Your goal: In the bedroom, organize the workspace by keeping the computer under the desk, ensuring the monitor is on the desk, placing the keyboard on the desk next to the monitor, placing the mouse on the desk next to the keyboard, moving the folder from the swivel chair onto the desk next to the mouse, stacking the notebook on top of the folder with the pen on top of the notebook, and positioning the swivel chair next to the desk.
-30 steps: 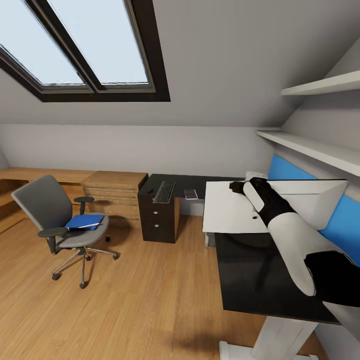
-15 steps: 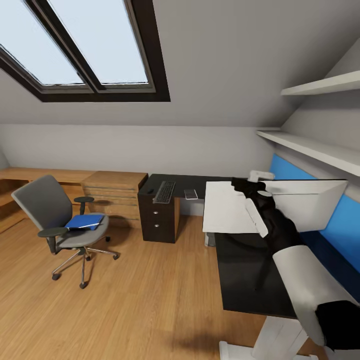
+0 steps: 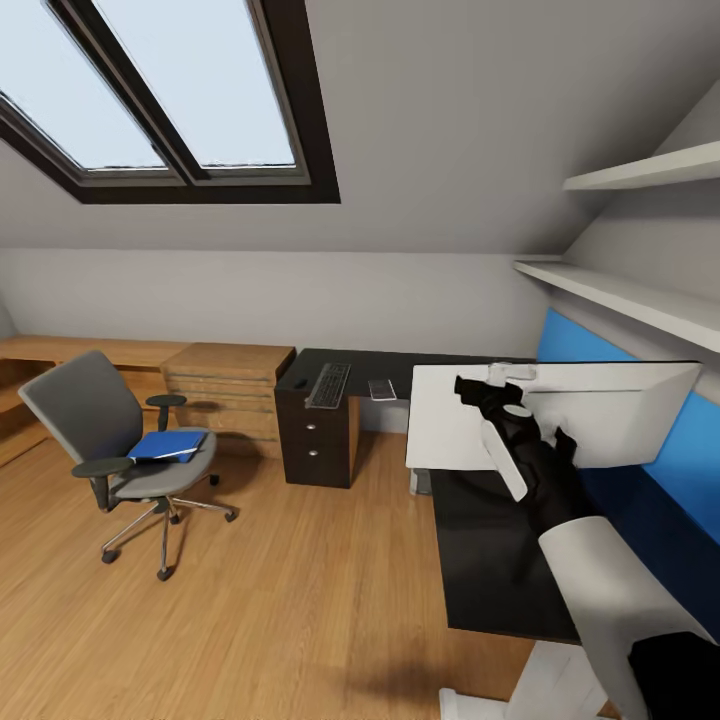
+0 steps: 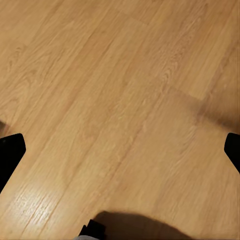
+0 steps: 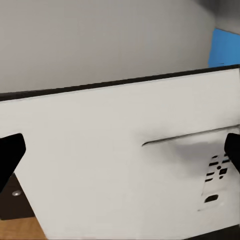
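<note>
The monitor (image 3: pixel 590 415) stands on the black desk (image 3: pixel 495 570) with its white back toward me. My right gripper (image 3: pixel 483 388) is open at the upper middle of that back, and in the right wrist view the white back (image 5: pixel 100 165) spans the gap between the spread fingertips (image 5: pixel 10 155). The keyboard (image 3: pixel 328 384) lies on the far desk wing with a small flat grey item (image 3: pixel 381 388) beside it. The blue folder (image 3: pixel 170 444) rests on the seat of the swivel chair (image 3: pixel 85 405), out on the floor at left. My left gripper (image 4: pixel 120 150) hangs open over wood floor.
A low oak drawer unit (image 3: pixel 230 385) stands beside a black drawer cabinet (image 3: pixel 318 445) under the far wing's left end. Two white shelves (image 3: pixel 640 300) and a blue wall panel (image 3: pixel 690 450) line the right wall. Open plank floor (image 3: pixel 280 600) lies between chair and desk.
My right forearm has swung lower and nearer to me and the wrist has turned, while the gripper stays at the monitor's upper back. The view has shifted slightly.
</note>
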You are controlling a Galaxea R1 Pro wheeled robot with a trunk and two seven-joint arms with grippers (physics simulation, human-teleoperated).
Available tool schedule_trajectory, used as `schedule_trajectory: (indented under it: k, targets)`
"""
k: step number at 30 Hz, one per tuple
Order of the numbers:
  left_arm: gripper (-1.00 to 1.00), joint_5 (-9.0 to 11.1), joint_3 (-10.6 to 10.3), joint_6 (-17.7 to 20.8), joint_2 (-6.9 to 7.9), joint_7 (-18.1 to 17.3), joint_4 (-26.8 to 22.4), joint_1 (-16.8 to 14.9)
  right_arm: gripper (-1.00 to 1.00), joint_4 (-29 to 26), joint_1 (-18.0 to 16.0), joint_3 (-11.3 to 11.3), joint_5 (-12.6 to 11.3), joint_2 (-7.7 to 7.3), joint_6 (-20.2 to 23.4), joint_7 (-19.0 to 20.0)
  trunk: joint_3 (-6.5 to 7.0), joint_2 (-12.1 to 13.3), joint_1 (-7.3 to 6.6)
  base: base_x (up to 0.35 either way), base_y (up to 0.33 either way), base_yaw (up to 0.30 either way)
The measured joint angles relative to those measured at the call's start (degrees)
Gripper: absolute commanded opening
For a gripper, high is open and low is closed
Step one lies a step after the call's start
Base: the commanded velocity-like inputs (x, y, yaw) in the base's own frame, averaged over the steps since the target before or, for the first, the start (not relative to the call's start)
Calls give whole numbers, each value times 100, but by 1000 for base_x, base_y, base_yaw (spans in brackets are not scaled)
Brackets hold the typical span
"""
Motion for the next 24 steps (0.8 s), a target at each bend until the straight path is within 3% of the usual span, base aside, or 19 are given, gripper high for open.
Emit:
schedule_trajectory:
  k: [13,24]
  targets:
    - [100,0,0,1,-7,0,0,0,100,-38,130,11,3,-2,51,-15,0,0,0,6,0,0]
    - [100,0,0,-16,-10,0,0,0,100,-149,140,-1,3,-8,58,-15,0,0,0,138,28,0]
